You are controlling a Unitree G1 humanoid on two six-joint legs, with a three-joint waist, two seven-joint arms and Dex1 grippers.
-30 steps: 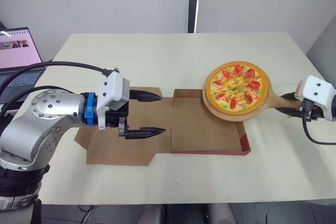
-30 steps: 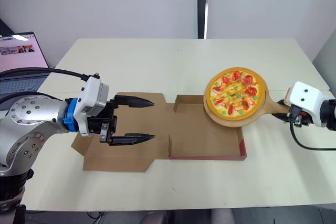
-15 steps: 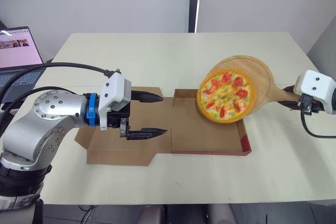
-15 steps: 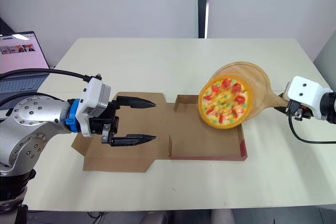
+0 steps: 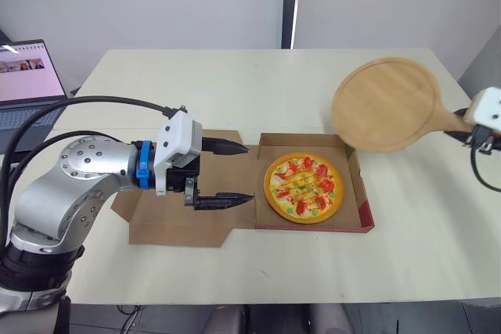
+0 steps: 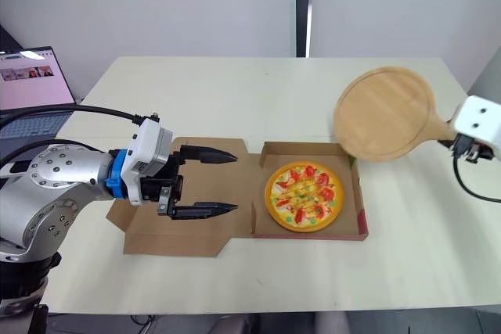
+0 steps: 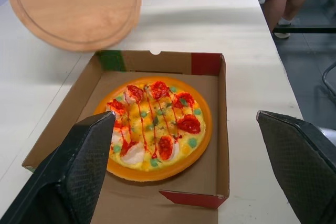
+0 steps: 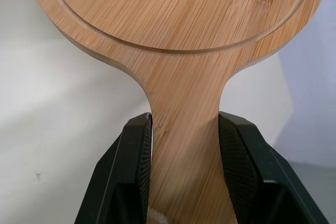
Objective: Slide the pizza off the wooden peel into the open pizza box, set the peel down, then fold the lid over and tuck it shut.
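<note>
- A laptop (image 5: 23, 76) sits open at the table's (image 5: 235, 84) far left edge, well apart from the work.
- The left gripper (image 5: 249, 171) hangs over the flat lid (image 5: 176, 220), its two black fingers spread wide and empty, tips pointing toward the tray.
- The lid lies unfolded on the table to the left of the tray, so folding and tucking are not yet done.
- The pizza box (image 5: 356, 185) is open, a shallow brown cardboard tray with red and green print on its walls.
- The pizza (image 5: 304, 187) lies flat inside the tray, a little toward the hinge side. The first step looks complete.
- It is round with an orange rim and a yellow top. It carries red slices, green dots, white pieces and thin red drizzle, and it looks whole and unbroken.
- The wooden peel (image 5: 387, 103) is bare, tilted and held in the air beyond the tray's far right corner. It has yet to be set down.
- The right gripper (image 8: 185, 121) pinches the peel's handle between its pads.
</note>
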